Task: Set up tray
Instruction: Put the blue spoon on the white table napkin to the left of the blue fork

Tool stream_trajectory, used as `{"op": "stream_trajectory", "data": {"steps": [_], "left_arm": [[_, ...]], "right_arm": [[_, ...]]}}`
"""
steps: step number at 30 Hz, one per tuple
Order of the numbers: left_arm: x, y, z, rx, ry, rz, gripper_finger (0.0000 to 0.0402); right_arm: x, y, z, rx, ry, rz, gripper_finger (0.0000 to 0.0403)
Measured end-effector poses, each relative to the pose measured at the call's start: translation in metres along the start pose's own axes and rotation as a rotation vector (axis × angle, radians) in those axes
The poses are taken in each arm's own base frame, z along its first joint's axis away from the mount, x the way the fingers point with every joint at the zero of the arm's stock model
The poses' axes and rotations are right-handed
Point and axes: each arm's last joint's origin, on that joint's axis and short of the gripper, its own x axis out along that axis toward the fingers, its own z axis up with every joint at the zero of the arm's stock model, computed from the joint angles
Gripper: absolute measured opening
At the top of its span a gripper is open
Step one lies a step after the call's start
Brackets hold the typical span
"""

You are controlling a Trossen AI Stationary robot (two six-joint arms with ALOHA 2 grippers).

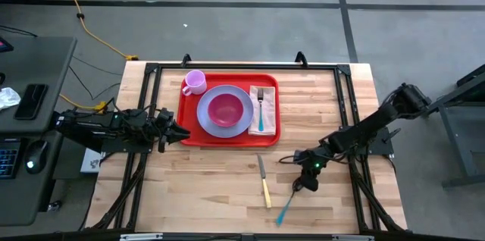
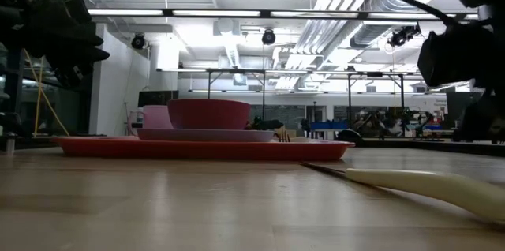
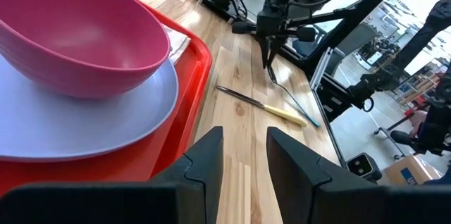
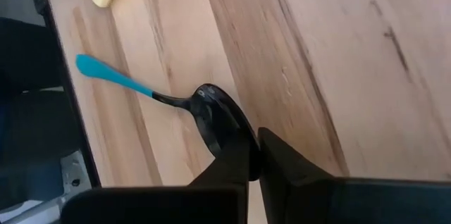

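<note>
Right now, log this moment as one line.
right gripper: shut on spoon, on table | left gripper: open, beside tray | knife: on table | fork: on tray

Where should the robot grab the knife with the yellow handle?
Probably by the pale yellow handle, coming straight down from above. The knife lies flat on the table, alone and off the tray, and the handle looks thicker than the thin blade.
</note>
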Motion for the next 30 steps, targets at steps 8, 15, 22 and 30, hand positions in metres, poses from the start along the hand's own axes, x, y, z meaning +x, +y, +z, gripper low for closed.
{"op": "stream_trajectory", "data": {"steps": [8, 15, 22, 30], "left_arm": [[0.0, 0.0, 0.0, 0.0, -0.001, 0.003, 0.014], [0.0, 0.0, 0.0, 0.0, 0.0, 0.003, 0.014], [0.0, 0.0, 0.0, 0.0, -0.001, 0.004, 0.014], [0.0, 0.0, 0.0, 0.0, -0.002, 0.004, 0.014]], "right_arm": [[-0.018, 0.0, 0.0, 0.022, -0.033, -0.007, 0.0001], [-0.035, -0.007, 0.009, 0.005, -0.083, 0.011, 0.0001], [-0.065, -0.003, 0.028, -0.081, -0.042, -0.064, 0.0001], [-0.116, 0.002, 0.062, -0.243, -0.049, -0.15, 0.0001]]}}
